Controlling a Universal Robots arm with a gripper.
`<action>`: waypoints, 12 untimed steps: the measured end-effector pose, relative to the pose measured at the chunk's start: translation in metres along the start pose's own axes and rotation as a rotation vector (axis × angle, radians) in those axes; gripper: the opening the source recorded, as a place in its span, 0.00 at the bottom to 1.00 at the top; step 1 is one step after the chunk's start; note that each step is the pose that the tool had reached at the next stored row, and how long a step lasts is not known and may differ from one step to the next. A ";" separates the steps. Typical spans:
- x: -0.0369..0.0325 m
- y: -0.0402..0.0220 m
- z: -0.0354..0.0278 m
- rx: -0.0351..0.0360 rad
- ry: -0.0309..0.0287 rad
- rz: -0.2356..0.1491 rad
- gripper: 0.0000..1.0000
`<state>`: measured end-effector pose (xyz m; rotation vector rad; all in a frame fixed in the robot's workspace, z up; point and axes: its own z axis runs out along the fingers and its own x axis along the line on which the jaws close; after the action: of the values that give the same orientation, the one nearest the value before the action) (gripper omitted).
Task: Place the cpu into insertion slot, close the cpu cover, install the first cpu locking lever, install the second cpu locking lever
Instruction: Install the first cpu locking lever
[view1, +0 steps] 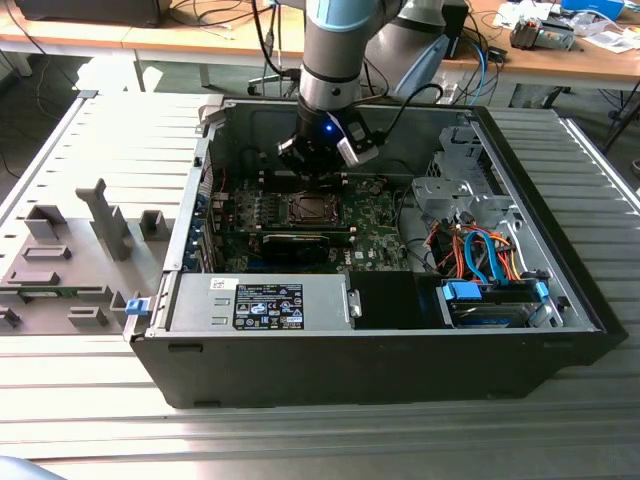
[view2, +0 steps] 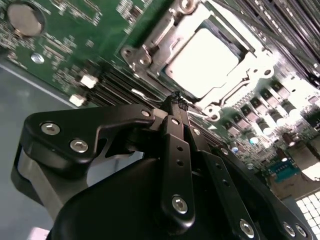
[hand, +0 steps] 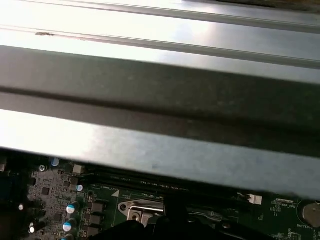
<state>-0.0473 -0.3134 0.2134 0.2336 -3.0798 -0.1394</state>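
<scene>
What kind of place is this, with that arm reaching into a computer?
Probably a robotics lab or test workshop: an open black metal computer case lies on a ribbed grey metal table, with cable-strewn wooden desks behind and grey plastic fixtures alongside.

One computer case (view1: 300, 370) is lying open on one table (view1: 90, 400). One arm (view1: 335, 60) with one gripper (view2: 176, 102) is reaching into it. One green circuit board (view1: 375, 235) is showing inside, carrying one insertion slot (view1: 311, 208). In the second wrist view one cpu (view2: 202, 62) is sitting under one cpu cover (view2: 150, 47). At 3 o'clock of the board, one bundle of cables (view1: 480, 255) is lying.
</scene>
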 end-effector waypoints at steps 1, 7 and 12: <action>0.0018 0.0004 0.0001 -0.0001 -0.0008 0.000 0.11; 0.0090 0.0041 0.0007 -0.0004 -0.0031 0.000 0.11; 0.0084 0.0076 0.0011 -0.0003 -0.0031 -0.001 0.11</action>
<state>-0.0568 -0.3071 0.2134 0.2353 -3.0827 -0.1405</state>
